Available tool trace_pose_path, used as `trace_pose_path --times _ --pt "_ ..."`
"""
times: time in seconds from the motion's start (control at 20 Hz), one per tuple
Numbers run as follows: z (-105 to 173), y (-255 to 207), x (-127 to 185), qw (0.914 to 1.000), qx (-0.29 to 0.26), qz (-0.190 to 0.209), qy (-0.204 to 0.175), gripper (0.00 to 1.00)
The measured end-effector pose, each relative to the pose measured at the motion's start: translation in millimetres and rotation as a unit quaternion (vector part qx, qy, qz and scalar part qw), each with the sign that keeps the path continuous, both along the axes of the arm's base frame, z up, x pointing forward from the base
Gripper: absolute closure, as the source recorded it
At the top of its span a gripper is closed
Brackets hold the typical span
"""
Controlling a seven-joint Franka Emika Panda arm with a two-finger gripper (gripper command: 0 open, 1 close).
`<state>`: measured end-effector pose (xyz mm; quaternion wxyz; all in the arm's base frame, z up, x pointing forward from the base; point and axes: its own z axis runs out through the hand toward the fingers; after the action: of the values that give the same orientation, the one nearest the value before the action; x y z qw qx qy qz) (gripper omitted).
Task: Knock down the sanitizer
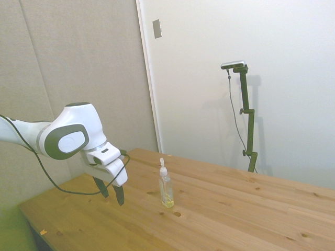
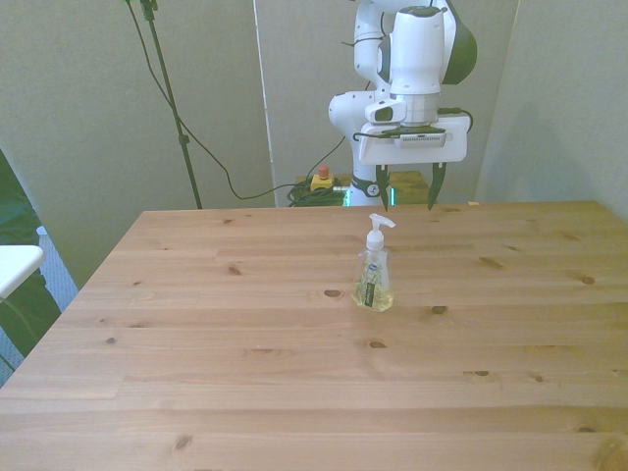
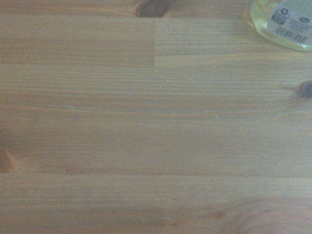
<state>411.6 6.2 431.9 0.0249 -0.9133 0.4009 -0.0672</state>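
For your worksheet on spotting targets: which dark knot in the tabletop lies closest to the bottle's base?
The knot just off the sanitizer, on the front view's left; others lie farther.

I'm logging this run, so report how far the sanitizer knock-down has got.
Nothing is done yet: the sanitizer stands upright on the table. In hand: the gripper hangs open above the table, behind the bottle and clear of it, touching nothing. Left: close the gap and push the bottle over.

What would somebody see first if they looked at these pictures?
Probably the little sanitizer bottle, standing upright all alone near the middle of the wooden table. Next, the big white robot arm behind it, with its hand open, held above the table and not touching the bottle.
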Motion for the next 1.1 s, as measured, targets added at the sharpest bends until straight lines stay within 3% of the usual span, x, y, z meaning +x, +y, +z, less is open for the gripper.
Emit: trace_pose_path --times 0.3,0.35,0.7,1.1 --pt "4 2 17 1.0000 -0.001 -0.006 0.001 0.00" --pt "6 1 25 0.9999 -0.001 -0.010 0.000 1.00" --pt "13 -27 72 0.9990 0.010 -0.042 0.002 1.00" --pt "10 -48 93 0.9979 0.013 -0.063 0.006 1.00"
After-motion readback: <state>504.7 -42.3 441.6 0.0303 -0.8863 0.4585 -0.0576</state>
